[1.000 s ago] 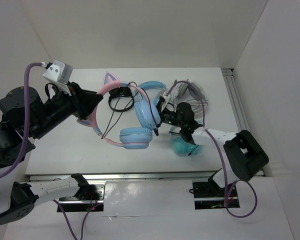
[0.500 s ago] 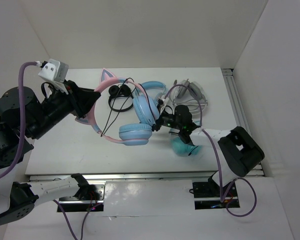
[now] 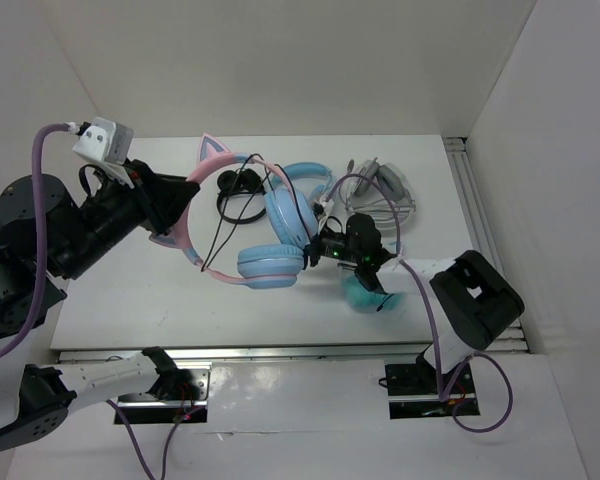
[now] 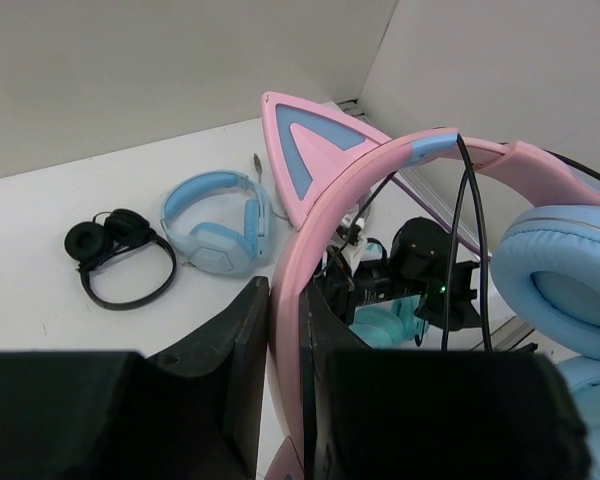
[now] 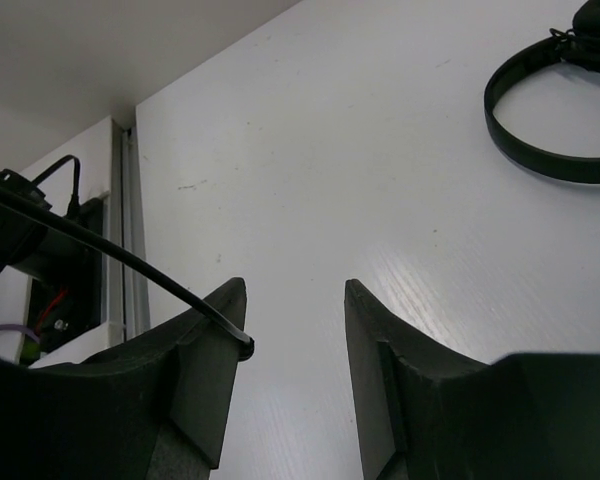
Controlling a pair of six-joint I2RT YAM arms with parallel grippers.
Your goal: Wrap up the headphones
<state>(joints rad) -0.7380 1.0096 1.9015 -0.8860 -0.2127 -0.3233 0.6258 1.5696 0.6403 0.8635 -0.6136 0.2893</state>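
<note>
The headphones (image 3: pixel 280 262) have a pink cat-ear headband (image 4: pixel 380 175) and light blue ear cups (image 4: pixel 565 280). My left gripper (image 3: pixel 183 213) is shut on the headband and holds the pair tilted above the table; the jaws (image 4: pixel 285 300) pinch the pink band. The thin black cable (image 3: pixel 223 228) loops over the band and hangs down, also in the left wrist view (image 4: pixel 468 250). My right gripper (image 3: pixel 318 248) is open just right of the ear cups. A stretch of the black cable (image 5: pixel 130 262) ends against its left fingertip (image 5: pixel 225 320), not clamped.
A small black headset (image 3: pixel 238 196) and a plain light blue pair (image 3: pixel 310 175) lie behind the held pair. An all-teal pair (image 3: pixel 370 292) lies under my right arm. A grey-white pair (image 3: pixel 385 190) is at the back right. A rail (image 3: pixel 475 215) runs along the right edge.
My left gripper has barely moved the headphones. My right gripper has moved down a little and opened wider.
</note>
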